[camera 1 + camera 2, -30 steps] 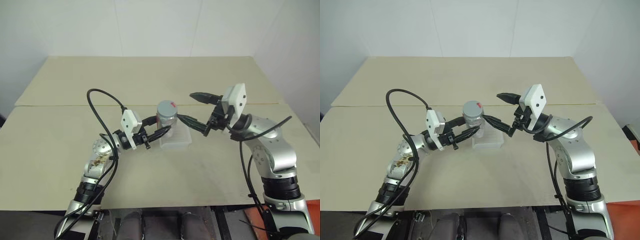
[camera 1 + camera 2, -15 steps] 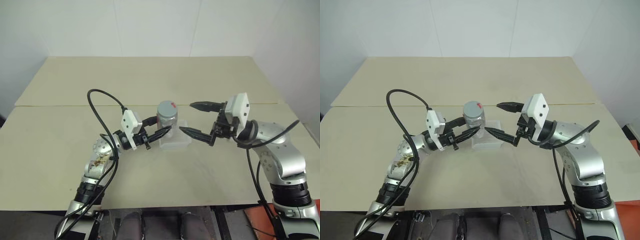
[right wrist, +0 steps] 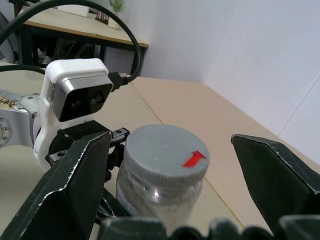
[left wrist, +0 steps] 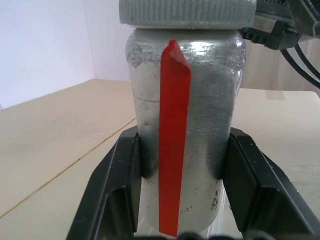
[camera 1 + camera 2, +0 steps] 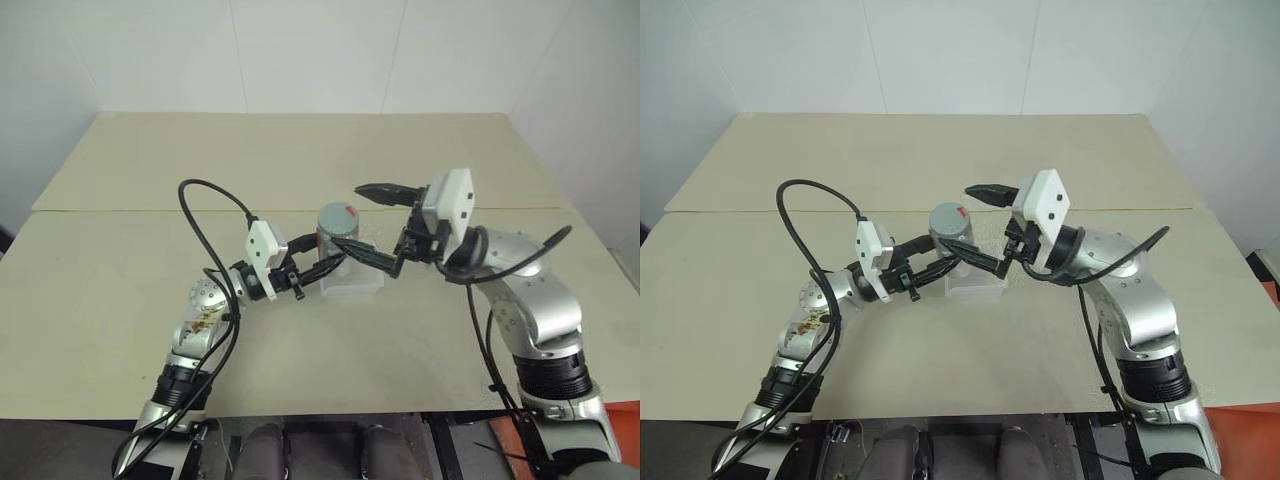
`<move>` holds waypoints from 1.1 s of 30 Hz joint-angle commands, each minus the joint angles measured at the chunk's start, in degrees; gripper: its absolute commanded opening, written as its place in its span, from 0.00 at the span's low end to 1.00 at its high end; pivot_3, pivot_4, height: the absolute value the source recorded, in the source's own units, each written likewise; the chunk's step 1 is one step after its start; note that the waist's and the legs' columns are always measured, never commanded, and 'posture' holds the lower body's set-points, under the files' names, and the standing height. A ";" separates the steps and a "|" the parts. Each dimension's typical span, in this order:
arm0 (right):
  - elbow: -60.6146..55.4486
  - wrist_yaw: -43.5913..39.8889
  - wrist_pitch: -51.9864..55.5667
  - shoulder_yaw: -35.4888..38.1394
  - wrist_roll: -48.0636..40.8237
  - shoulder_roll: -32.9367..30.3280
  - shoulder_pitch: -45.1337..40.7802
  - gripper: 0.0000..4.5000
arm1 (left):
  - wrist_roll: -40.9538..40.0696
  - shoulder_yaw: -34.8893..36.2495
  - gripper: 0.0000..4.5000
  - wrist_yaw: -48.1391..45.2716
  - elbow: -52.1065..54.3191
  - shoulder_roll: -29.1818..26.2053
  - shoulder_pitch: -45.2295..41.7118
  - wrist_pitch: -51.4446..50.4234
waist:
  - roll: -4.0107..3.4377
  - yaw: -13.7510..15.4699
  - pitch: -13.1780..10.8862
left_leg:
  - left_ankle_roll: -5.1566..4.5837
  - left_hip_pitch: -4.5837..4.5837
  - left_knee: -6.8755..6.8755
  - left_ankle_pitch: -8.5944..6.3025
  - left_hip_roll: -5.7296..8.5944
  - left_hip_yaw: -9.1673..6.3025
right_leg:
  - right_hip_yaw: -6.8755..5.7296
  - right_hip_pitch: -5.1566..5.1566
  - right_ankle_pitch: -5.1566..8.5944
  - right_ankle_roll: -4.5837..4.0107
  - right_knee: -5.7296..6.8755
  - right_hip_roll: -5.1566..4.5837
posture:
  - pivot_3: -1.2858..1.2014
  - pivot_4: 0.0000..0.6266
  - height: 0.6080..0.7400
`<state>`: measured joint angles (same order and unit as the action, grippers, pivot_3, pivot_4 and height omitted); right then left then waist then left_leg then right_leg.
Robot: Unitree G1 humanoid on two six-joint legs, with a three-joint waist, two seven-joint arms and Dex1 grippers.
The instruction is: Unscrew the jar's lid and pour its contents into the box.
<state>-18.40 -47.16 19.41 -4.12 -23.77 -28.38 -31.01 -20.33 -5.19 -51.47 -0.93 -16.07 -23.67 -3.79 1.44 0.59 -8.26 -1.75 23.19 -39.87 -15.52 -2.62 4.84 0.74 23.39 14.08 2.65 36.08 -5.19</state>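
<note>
The left gripper [image 5: 318, 268] is pinching the jar [image 5: 336, 240] around its body, one black finger [image 4: 114, 186] pressed to each side, and is holding it upright just above the near-left part of the box [image 5: 356, 281], which is sitting on the tan table [image 5: 300, 160]. The grey lid [image 3: 165, 153] is sitting square on the jar's neck, its red mark facing up, so the unscrewing is not yet done. The right gripper [image 5: 378, 224] is hovering beside the lid with its jaws spread wide, one finger [image 3: 65, 187] on either side of the cap and neither touching it.

Judging from these views, the jar is looking small, rigid and light, with a smooth silvery wall that could turn or slip in the left grip once twisting force is arriving; the hold low on the body seems sensible. The lid's rim is ribbed, which should be giving the right fingers purchase, so the place to take hold is that ribbed edge, fingers level with it and square across its width. The contents are not discernible through the wall. The clear box is appearing thin and light, likely to skid if knocked
</note>
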 commanded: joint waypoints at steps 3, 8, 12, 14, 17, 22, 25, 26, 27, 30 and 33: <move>0.44 0.90 -0.47 -1.52 1.69 1.38 -3.14 0.99 | -0.18 -0.21 0.43 -0.25 1.55 0.13 -0.49 1.21 | 0.00 -0.04 0.00 | 0.00 0.00 0.00 0.00 0.00 0.00 | 0.00 0.00 0.00 0.00 0.00 -0.01 | 0.52 0.24 1.00; 2.03 1.08 -0.49 -2.38 2.81 2.77 -5.11 0.99 | -0.10 -0.50 0.43 -0.15 1.67 0.14 -0.21 1.31 | 0.00 -0.06 0.00 | 0.00 0.00 0.00 0.00 0.00 0.00 | 0.00 0.00 0.00 0.00 0.01 0.00 | 0.52 0.24 1.00; 3.36 1.18 -0.48 -2.35 3.33 3.39 -6.18 0.99 | -0.12 -0.65 0.43 -0.02 1.89 0.20 0.08 1.31 | 0.00 -0.05 0.00 | 0.00 0.00 0.00 0.00 -0.01 0.01 | -0.01 0.00 0.00 0.00 0.01 0.00 | 0.52 0.24 1.00; 3.90 1.22 -0.43 -2.19 3.45 3.33 -6.38 0.99 | -0.13 -0.65 0.43 0.04 1.92 0.21 0.14 1.34 | 0.00 0.00 0.00 | 0.00 0.00 0.00 0.00 0.01 0.02 | -0.01 0.00 0.00 0.00 0.01 -0.01 | 0.52 0.24 1.00; 4.64 0.85 -0.65 -1.71 3.53 2.69 -6.27 0.99 | -0.13 -0.64 0.43 0.11 1.97 0.23 0.19 1.40 | 0.00 -0.04 0.00 | 0.00 0.01 0.00 0.00 0.00 0.02 | -0.01 0.00 0.00 0.00 0.00 -0.01 | 0.52 0.24 1.00; 5.44 0.35 -0.98 -0.15 3.33 0.99 -5.65 0.99 | -0.13 -0.57 0.43 0.17 1.90 0.15 0.09 1.47 | 0.00 -0.06 0.00 | 0.00 0.00 0.00 0.00 0.00 0.02 | -0.01 0.00 0.00 0.00 0.01 -0.01 | 0.52 0.24 1.00; 5.28 -0.31 -1.19 0.54 2.90 -0.08 -4.98 0.99 | -0.18 -0.52 0.43 0.12 1.86 0.02 0.04 1.51 | 0.00 -0.02 0.00 | 0.00 0.00 0.00 0.00 0.00 0.02 | -0.01 0.00 0.00 0.00 0.01 -0.01 | 0.52 0.24 1.00; 5.25 -0.18 -1.13 0.68 2.90 -0.29 -4.82 0.99 | -0.20 -0.50 0.43 0.06 1.83 -0.06 0.03 1.53 | 0.00 -0.04 0.00 | 0.00 0.01 0.00 0.00 0.00 0.02 | -0.01 0.00 0.00 0.00 0.00 -0.01 | 0.52 0.24 1.00; 5.21 -0.13 -1.12 0.80 2.85 -0.43 -4.65 0.99 | -0.24 -0.48 0.43 0.01 1.80 -0.11 0.01 1.53 | 0.00 -0.05 0.00 | 0.00 0.01 0.00 0.00 0.00 0.02 | -0.01 0.00 0.00 0.00 0.00 -0.01 | 0.52 0.24 1.00; 4.90 0.03 -1.17 1.15 2.56 -0.61 -4.07 0.99 | -0.29 -0.45 0.43 -0.11 1.62 -0.24 -0.10 1.59 | 0.00 -0.05 0.00 | 0.00 0.00 0.00 0.00 0.00 0.02 | -0.01 0.00 0.00 0.00 0.01 -0.01 | 0.52 0.24 1.00; 4.57 0.24 -1.20 1.49 2.26 -0.66 -3.52 0.99 | -0.33 -0.37 0.43 -0.26 1.37 -0.35 -0.23 1.71 | 0.00 -0.05 0.00 | 0.00 0.00 0.00 0.00 0.00 0.02 | -0.01 0.00 0.00 0.00 0.01 -0.01 | 0.52 0.24 1.00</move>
<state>-12.95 -47.83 19.25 -5.83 -21.53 -28.10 -34.61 -20.25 -5.96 -50.90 -0.94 -16.28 -23.61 -3.79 1.44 0.54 -8.26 -1.75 23.19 -39.87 -15.52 -2.63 4.85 0.73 23.40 14.08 2.65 36.09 -5.20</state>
